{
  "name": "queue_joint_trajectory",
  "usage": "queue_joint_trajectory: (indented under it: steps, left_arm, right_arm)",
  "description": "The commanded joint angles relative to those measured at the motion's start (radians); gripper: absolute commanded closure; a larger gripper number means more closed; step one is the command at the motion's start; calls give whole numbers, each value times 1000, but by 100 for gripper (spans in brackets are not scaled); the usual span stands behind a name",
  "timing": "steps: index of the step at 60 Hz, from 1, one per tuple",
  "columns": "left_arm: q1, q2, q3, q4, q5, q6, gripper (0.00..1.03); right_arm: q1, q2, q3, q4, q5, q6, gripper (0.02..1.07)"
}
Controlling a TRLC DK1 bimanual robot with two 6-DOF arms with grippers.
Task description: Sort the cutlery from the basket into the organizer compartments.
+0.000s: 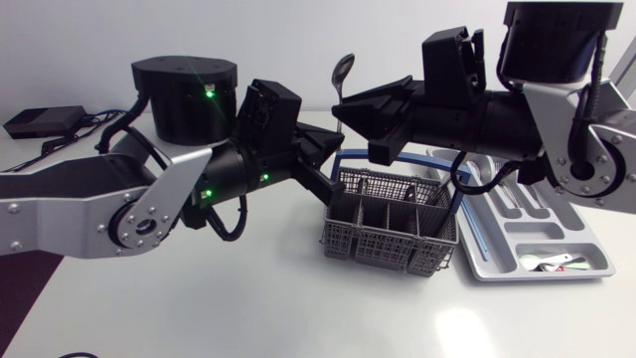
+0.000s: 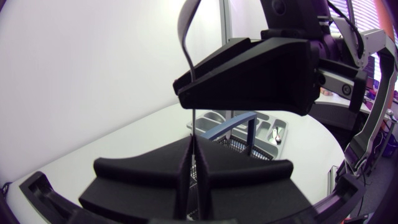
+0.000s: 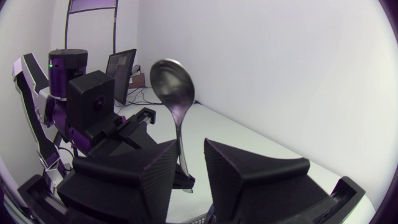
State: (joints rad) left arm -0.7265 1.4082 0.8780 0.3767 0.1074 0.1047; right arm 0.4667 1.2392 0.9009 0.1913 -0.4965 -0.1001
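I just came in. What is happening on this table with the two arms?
The left gripper is shut on the handle of a spoon, holding it upright above the basket. The right gripper sits around the same handle higher up, fingers apparently open. It looks like a handover. The organizer beside the basket already holds some cutlery.

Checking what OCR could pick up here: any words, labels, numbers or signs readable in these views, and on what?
No readable text in any view.
Spoon: no marking visible.
Basket: no label visible.
Organizer: no print visible; the small white pieces in it are too small to tell.
Green lights on the left arm: plain lights, no lettering.
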Motion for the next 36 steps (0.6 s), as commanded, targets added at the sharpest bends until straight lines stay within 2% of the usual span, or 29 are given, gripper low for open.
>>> queue_joint_trajectory:
  steps: [1, 36]
  left_arm:
    - [9, 20, 1, 14, 11, -19, 101]
    - [4, 25, 1, 16, 14, -30, 101]
  right_arm:
    - [10, -12, -23, 17, 9, 7, 83]
    - [16, -20, -26, 2, 29, -13, 94]
